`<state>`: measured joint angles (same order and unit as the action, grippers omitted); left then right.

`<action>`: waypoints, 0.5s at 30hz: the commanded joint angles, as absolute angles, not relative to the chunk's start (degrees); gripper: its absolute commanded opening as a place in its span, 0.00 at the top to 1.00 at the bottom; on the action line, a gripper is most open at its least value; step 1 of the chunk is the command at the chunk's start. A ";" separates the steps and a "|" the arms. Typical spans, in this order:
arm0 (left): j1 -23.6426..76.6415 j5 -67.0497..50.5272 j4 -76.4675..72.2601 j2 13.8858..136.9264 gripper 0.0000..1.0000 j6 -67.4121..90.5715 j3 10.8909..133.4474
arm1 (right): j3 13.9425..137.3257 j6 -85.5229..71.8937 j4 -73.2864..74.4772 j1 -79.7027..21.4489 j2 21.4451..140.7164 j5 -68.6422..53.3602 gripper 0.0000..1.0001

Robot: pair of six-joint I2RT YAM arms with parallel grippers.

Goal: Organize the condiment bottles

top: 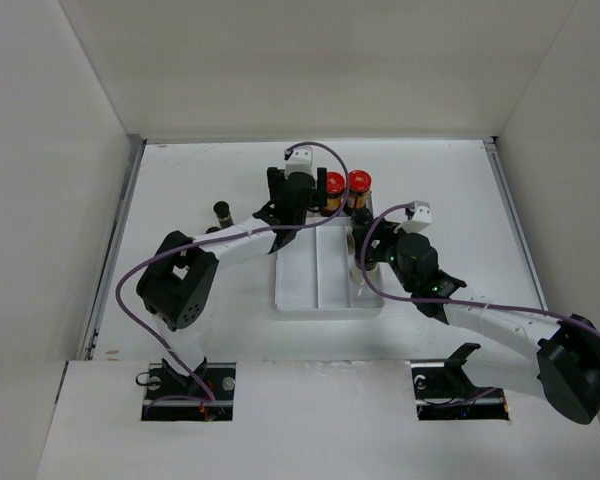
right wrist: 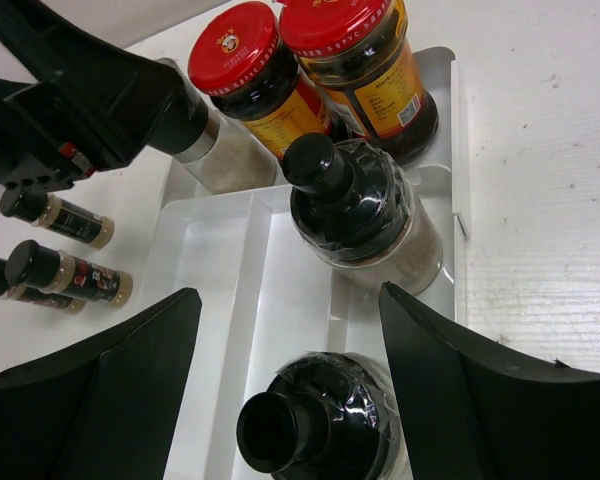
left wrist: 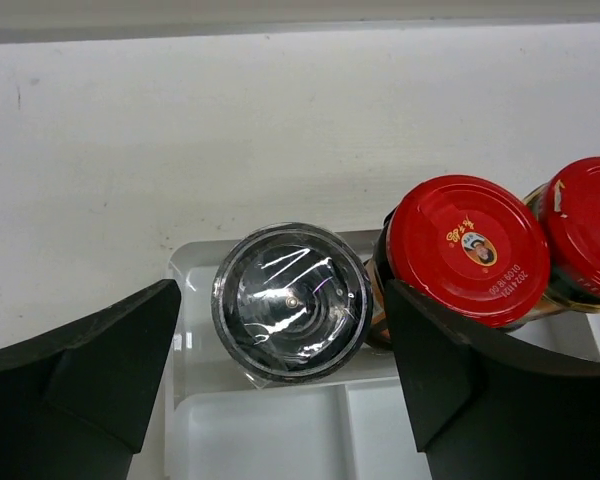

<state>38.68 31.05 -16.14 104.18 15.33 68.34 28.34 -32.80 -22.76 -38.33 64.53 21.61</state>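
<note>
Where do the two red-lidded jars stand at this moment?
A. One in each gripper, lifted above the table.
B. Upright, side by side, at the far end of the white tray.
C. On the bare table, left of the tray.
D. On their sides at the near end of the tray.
B: the red-lidded jars stand upright next to each other in the far end of the white tray.

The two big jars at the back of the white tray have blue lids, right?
No. The left jar and the right jar have red lids, not blue, at the back of the white tray; the left wrist view shows it.
</note>
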 commanded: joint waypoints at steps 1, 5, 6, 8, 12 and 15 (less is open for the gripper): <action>39.24 33.66 -21.09 96.61 0.15 16.00 66.01 | 28.39 -32.96 -26.19 -38.27 64.25 21.88 0.21; 39.85 36.99 -21.19 89.59 0.14 16.69 60.14 | 28.65 -32.78 -26.19 -38.54 64.77 21.88 0.21; 39.94 37.96 -20.83 87.99 0.14 17.13 58.73 | 28.65 -32.87 -26.19 -38.36 64.78 21.88 0.21; 40.12 39.81 -20.04 82.91 0.19 18.10 54.43 | 28.48 -32.96 -26.19 -38.19 64.60 21.80 0.22; 39.95 41.57 -13.47 71.13 0.45 22.75 46.16 | 28.56 -32.52 -26.19 -38.54 63.37 20.74 0.49; 38.89 41.84 -4.77 64.71 0.53 26.53 42.64 | 28.48 -32.43 -26.02 -38.54 62.58 20.92 0.68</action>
